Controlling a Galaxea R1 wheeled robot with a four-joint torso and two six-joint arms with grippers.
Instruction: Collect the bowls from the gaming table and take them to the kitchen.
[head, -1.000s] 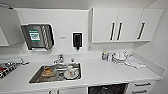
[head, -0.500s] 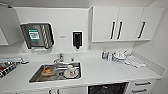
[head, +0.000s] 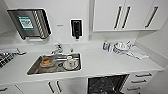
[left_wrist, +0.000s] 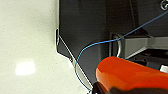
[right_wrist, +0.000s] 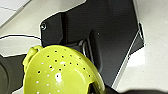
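An orange-red bowl (left_wrist: 130, 72) hangs close in front of the left wrist camera, over pale floor, with my left gripper (left_wrist: 117, 89) shut on its rim. In the right wrist view a yellow-green bowl (right_wrist: 60, 72) with small holes is held the same way by my right gripper (right_wrist: 100, 88). The head view faces the kitchen: a white counter (head: 100, 62) with a steel sink (head: 33, 70) straight ahead. The gaming table is out of view.
In the sink lie an orange-brown dish (head: 46, 62) and a white cup on a plate (head: 70, 63), behind them a faucet (head: 58, 48). A towel dispenser (head: 28, 23) and soap dispenser (head: 76, 28) hang on the wall. Dishes (head: 121, 47) sit at the counter's right; a dark open compartment (head: 107, 85) gapes below.
The whole kitchen picture has shifted a little upward, so the camera has moved. Nothing on the counter or in the sink has moved.
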